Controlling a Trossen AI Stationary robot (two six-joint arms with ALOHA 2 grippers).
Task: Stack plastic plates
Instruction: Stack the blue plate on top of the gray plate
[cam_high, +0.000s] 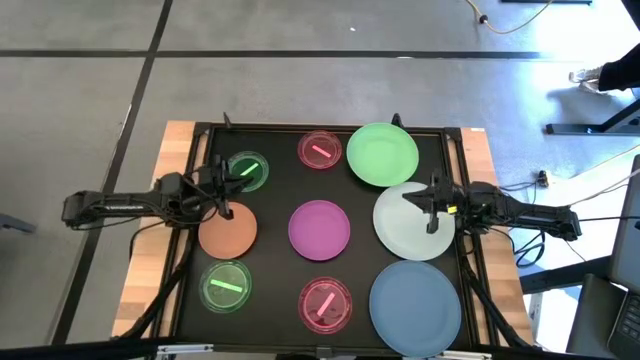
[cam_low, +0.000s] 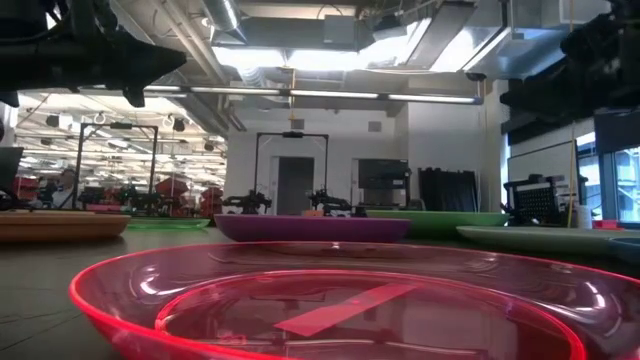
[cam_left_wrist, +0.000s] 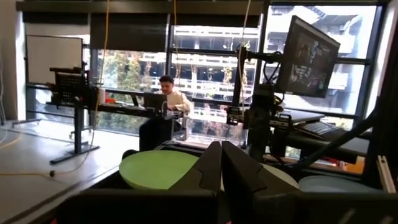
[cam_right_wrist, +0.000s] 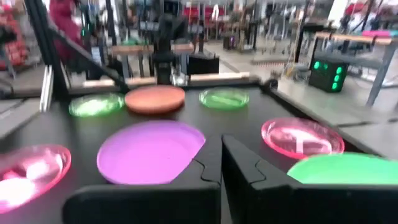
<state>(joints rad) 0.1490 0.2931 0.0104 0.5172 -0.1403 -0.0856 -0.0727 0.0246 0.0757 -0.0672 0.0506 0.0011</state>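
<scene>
Nine plastic plates (cam_high: 319, 228) spread unstacked on black mat (cam_high: 275, 200), left gripper (cam_high: 224, 209) over orange plate (cam_high: 228, 233), right gripper (cam_high: 433, 222) over white plate (cam_high: 405, 232), both grippers' fingers closed, empty.

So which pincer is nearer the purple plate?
Roughly level, left slightly nearer. The left pincer sits over the orange-brown plate beside the purple plate; the right pincer over the white plate.

The 2 dark arms reach inward from opposite sides of the table, both stretched roughly level. The left gripper (cam_high: 224, 205) hangs over the left part of the table with its fingers (cam_left_wrist: 211, 163) pressed together. The right gripper (cam_high: 432, 215) hangs over the right part, fingers (cam_right_wrist: 239, 160) likewise closed.
</scene>
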